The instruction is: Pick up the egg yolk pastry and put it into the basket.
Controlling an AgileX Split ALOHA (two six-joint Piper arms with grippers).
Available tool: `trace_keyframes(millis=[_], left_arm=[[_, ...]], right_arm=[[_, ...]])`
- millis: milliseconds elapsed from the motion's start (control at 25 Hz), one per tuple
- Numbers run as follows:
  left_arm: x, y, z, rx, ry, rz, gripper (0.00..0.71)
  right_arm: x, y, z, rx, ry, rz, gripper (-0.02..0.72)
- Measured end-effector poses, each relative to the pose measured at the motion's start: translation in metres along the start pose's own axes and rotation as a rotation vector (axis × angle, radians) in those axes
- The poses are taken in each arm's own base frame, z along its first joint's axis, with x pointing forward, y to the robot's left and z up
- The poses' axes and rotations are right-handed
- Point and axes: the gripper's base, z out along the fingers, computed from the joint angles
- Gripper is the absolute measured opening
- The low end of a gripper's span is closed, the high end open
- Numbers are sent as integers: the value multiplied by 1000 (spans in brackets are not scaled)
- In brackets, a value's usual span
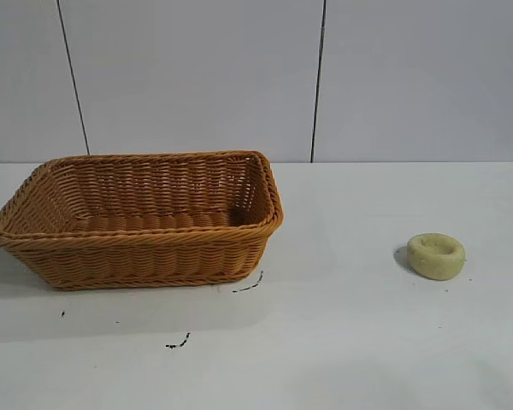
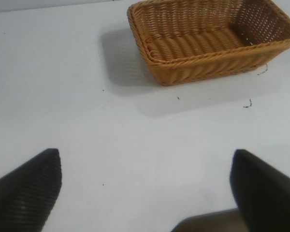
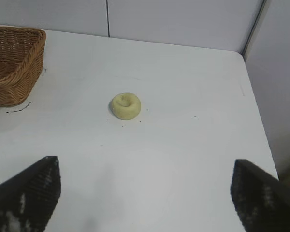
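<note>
The egg yolk pastry [image 1: 436,255], a small pale yellow-green puck with a dimpled top, lies on the white table at the right; it also shows in the right wrist view [image 3: 125,106]. The orange-brown wicker basket [image 1: 34,235] stands at the left and looks empty; it shows in the left wrist view [image 2: 183,60] and partly in the right wrist view [image 3: 12,92]. My right gripper [image 3: 146,162] is open and empty above bare table, some way short of the pastry. My left gripper [image 2: 146,154] is open and empty, well apart from the basket. Neither gripper shows in the exterior view.
Small black marks [image 1: 178,344] dot the table in front of the basket. The table's corner and side edge [image 3: 251,96] lie beyond the pastry in the right wrist view. A grey panelled wall [image 1: 316,77] stands behind the table.
</note>
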Motion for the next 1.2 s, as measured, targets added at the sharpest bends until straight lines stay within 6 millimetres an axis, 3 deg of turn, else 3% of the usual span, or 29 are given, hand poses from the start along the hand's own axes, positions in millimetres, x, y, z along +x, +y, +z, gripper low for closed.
trace_keyframes(millis=[480, 680, 800, 920, 1200], left_arm=[[0, 0, 0, 0, 0, 0, 695], [0, 0, 0, 0, 0, 0, 695], [0, 0, 0, 0, 0, 0, 695], [0, 0, 0, 0, 0, 0, 695], [0, 0, 0, 0, 0, 0, 695]], right_arm=[[0, -1, 0, 7, 4, -4, 666], [-30, -3, 15, 5, 130, -7, 666], [-57, -5, 43, -4, 278, -6, 666], [-78, -7, 83, -14, 441, -5, 666], [-104, -8, 201, -40, 704, 15, 666]])
